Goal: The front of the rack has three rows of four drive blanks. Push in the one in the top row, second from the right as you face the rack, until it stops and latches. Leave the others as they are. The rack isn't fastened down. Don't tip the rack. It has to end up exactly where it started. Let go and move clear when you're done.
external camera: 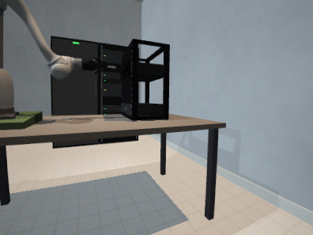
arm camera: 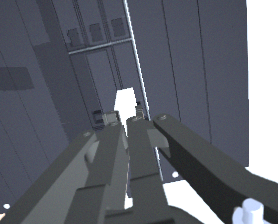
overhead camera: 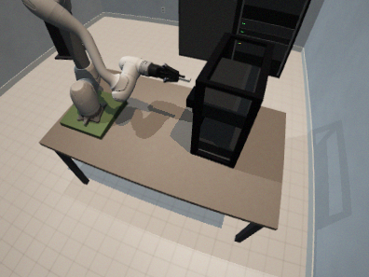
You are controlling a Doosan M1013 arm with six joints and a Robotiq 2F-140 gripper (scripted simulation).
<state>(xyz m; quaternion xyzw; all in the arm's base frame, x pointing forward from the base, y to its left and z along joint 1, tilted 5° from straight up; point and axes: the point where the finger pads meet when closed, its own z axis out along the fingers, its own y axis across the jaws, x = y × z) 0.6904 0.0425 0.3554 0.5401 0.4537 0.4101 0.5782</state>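
The black open-frame rack (overhead camera: 230, 99) stands on the brown table, towards its right side. It also shows in the exterior view (external camera: 146, 80). Its front face points towards the arm, and the drive blanks on it are too dark to tell apart. My gripper (overhead camera: 184, 78) is shut and empty, held level at the height of the rack's top row, a short gap in front of the face. In the exterior view the fingers (external camera: 118, 67) reach close to the rack's front edge. In the wrist view the closed fingers (arm camera: 125, 122) point at dark panels.
Tall dark server cabinets (overhead camera: 247, 13) stand behind the table, beyond the rack's far side. The arm's base sits on a green plate (overhead camera: 93, 116) at the table's left end. The wall runs along the right side.
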